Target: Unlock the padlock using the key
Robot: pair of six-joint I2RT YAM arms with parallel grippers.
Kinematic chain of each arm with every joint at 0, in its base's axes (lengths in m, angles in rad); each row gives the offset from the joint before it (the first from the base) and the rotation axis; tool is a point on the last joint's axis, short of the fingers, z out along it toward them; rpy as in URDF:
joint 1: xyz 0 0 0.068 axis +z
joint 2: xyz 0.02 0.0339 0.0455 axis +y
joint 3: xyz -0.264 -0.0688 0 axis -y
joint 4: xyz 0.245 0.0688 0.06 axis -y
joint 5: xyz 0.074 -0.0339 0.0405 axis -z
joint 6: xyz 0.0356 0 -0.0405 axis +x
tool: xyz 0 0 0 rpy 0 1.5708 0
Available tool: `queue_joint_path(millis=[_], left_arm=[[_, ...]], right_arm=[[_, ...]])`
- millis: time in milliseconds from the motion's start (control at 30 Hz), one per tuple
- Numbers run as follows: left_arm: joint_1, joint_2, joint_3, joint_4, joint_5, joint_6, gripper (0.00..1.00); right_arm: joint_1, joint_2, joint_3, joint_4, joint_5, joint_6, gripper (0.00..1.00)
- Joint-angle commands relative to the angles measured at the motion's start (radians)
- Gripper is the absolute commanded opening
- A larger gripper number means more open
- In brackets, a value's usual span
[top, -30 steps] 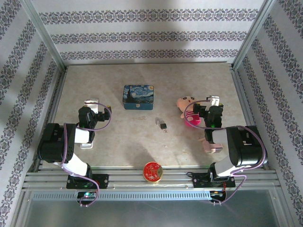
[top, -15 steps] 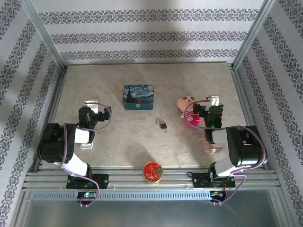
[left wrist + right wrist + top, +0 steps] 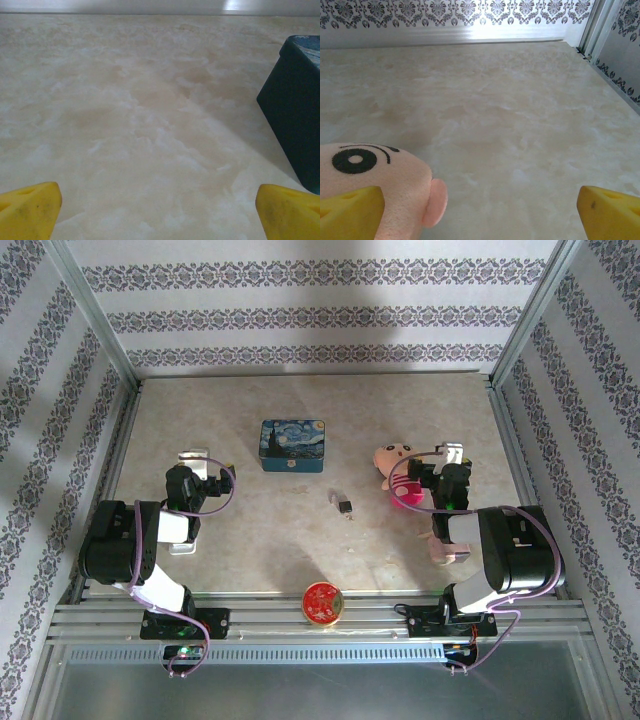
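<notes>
The padlock (image 3: 344, 506) is a tiny dark lump with a silvery bit at its upper left, lying mid-table between the two arms. At this size I cannot tell the key apart from it. My left gripper (image 3: 199, 461) rests low at the left of the table, well clear of the padlock. In the left wrist view its yellow fingertips (image 3: 30, 210) stand wide apart, the left gripper (image 3: 160, 215) open over bare table. My right gripper (image 3: 449, 456) sits at the right. It is open (image 3: 480, 215), its yellow fingertips (image 3: 610, 212) far apart with nothing between them.
A blue swirly-painted tin (image 3: 292, 445) stands behind the padlock and shows at the right edge of the left wrist view (image 3: 295, 110). A pink plush doll (image 3: 395, 465) lies by the right gripper, its head (image 3: 370, 185) against the left finger. A red-and-gold disc (image 3: 323, 602) sits on the front rail.
</notes>
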Motion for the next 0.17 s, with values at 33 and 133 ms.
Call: queue_joint_path(millis=[33, 133], left_arm=[[0.007, 0.005, 0.011, 0.033, 0.012, 0.021, 0.99], [0.007, 0.006, 0.011, 0.033, 0.014, 0.021, 0.99]], right_arm=[[0.004, 0.006, 0.016, 0.014, 0.01, -0.005, 0.98], [0.005, 0.006, 0.017, 0.013, 0.01, -0.007, 0.98]])
